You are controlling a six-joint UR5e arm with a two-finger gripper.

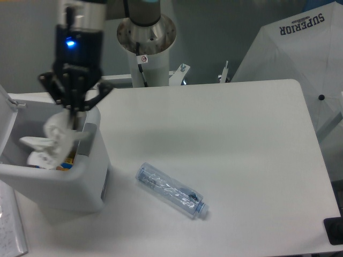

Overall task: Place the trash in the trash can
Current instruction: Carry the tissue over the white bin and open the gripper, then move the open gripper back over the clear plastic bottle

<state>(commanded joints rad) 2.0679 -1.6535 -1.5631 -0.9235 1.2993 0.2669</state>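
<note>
My gripper (pixel 74 116) hangs over the open trash can (pixel 80 184) at the left, shut on a crumpled whitish plastic wrapper (pixel 51 142) that dangles inside the bin's opening. The crushed blue-tinted clear bottle (pixel 170 190) lies on its side on the white table, to the right of the can and well clear of the gripper. The can's lid (pixel 5 99) stands open at the far left.
A yellow-and-blue packet (pixel 66 159) shows partly inside the can under the wrapper. The arm's base column (pixel 146 48) stands at the table's back edge. A white fabric cover (pixel 300 59) sits beyond the right edge. A black object (pixel 335 231) is at the lower right corner.
</note>
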